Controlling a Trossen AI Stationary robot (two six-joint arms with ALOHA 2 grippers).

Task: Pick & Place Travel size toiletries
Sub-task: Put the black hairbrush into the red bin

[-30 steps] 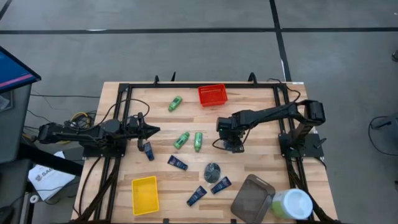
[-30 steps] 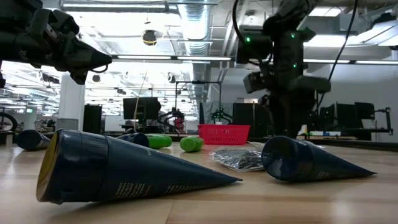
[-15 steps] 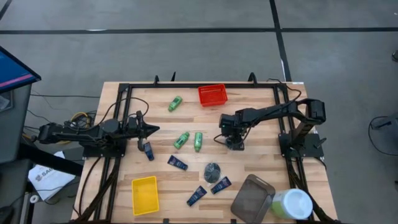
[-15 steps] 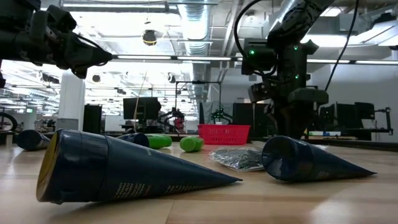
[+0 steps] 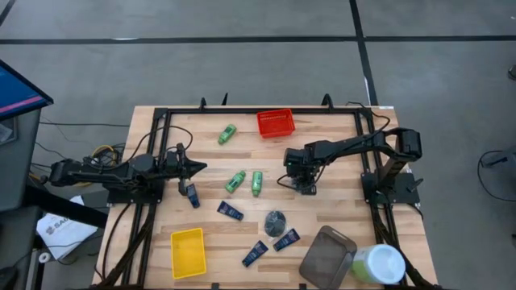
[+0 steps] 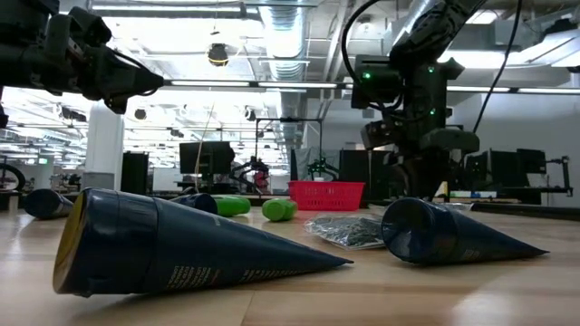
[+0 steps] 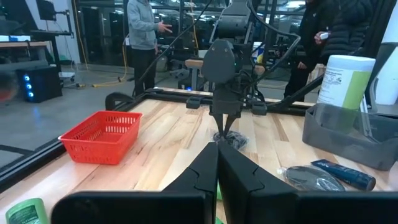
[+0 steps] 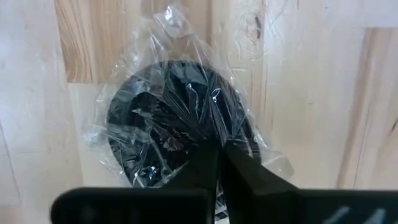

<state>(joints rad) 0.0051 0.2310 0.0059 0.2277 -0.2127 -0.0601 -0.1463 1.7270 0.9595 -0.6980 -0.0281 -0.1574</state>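
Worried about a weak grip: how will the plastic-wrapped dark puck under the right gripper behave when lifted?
The puck sits in loose, crinkled clear wrap, so it may slip or dangle. The right gripper is shut on that wrap, perhaps film only. It looks flat, unlikely to roll.

A pale wooden table (image 5: 322, 217) with a black frame is carrying everything. Lying on it: a red basket (image 5: 275, 122) at twelve o'clock, three green bottles (image 5: 256, 183) near centre and toward eleven, dark blue tubes (image 5: 230, 211) from nine to six, a wrapped puck (image 5: 276, 222) at six, a yellow bin (image 5: 188, 252) at seven, a grey container (image 5: 326, 257) and white tub (image 5: 379, 264) at five.
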